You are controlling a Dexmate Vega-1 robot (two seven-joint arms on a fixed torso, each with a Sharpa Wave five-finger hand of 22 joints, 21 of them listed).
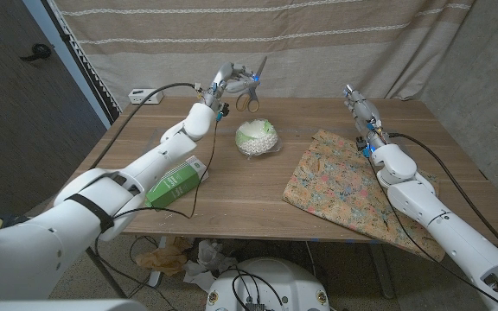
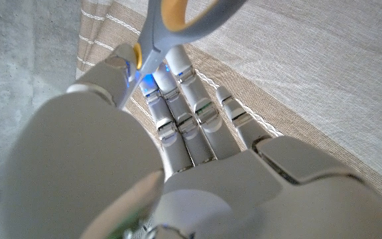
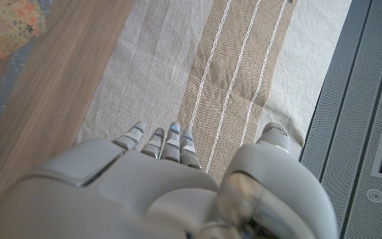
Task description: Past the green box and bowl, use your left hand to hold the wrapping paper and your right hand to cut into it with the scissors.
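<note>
Left robot hand (image 1: 229, 80) raised over far counter (image 1: 232, 186) edge, pinching scissors (image 1: 249, 89); yellow-lined handle loops hang down, blades point up. Right robot hand (image 1: 356, 103) lifted above far corner of wrapping paper (image 1: 344, 181), holding nothing; fingers look loosely extended. Paper lies flat on counter's right half, past bowl (image 1: 257, 136) and green box (image 1: 176, 181). Judgement: scissors rigid, best taken through loops, and sit in wrong hand for task. Paper thin, floppy, tears easily; press or pinch near edge beside cut line.
</note>
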